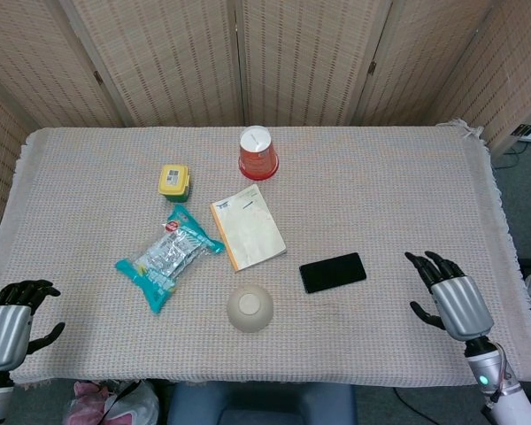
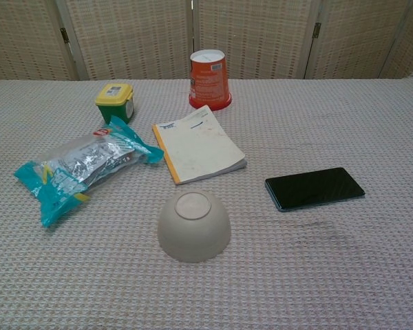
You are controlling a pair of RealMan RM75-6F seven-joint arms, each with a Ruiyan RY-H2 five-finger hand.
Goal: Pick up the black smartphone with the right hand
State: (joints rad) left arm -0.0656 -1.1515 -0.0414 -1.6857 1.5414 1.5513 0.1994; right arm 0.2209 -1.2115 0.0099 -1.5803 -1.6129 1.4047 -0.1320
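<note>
Silver and black right hand over the near right part of the table, fingers spread, holding nothing. Black smartphone flat on the cloth to the left of this hand and slightly farther, apart from it, with bare cloth between. Long axis of the phone almost left to right, right end a little farther back. Clearly nearer to the right hand than to the left hand, which waits at the near left corner, fingers loosely apart, also holding nothing.

Around the phone: upside-down bowl to its left and a bit nearer, notebook farther left and back, snack bag beyond that, small yellow-lidded jar and red cup at the far side. Nothing standing on the direct path; probably a simple reach leftward, though a thin flat phone likely hard to lift from cloth.
</note>
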